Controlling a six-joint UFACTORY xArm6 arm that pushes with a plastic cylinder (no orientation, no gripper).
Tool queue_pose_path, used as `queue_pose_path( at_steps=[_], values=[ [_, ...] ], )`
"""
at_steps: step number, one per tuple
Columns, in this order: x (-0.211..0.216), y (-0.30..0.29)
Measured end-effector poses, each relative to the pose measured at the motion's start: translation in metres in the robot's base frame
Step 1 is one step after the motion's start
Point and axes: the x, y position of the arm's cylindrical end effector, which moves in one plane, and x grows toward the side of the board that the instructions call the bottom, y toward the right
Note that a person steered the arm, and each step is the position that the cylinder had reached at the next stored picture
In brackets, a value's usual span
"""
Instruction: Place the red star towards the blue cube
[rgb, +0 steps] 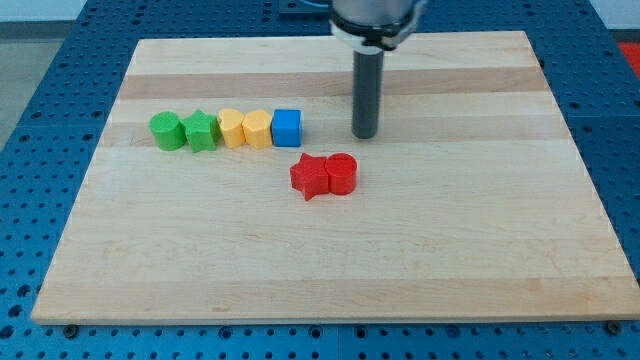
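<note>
The red star (310, 177) lies near the board's middle, touching a red cylinder (342, 173) on its right. The blue cube (287, 128) sits up and to the left of the star, at the right end of a row of blocks, a small gap apart from the star. My tip (365, 135) rests on the board above and to the right of the red cylinder, to the right of the blue cube, touching no block.
Left of the blue cube run a row of two yellow blocks (257, 129) (231, 128), a green star (202, 131) and a green cylinder (166, 131). The wooden board (330, 260) lies on a blue perforated table.
</note>
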Motion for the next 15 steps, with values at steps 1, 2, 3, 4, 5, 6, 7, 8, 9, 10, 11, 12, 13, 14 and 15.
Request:
queue_pose_path(
  at_steps=[1,2,3,4,5,6,7,8,9,10,11,12,13,14,15],
  values=[
    [0.023,0.027],
    [0.056,0.035],
    [0.093,0.019],
    [0.115,-0.027],
    [0.116,-0.05],
    [0.114,-0.059],
    [0.114,-0.079],
    [0.109,-0.084],
    [0.097,-0.084],
    [0.082,-0.084],
    [0.075,-0.084],
    [0.069,-0.079],
    [0.061,-0.072],
    [0.05,-0.063],
    [0.039,-0.059]
  ],
)
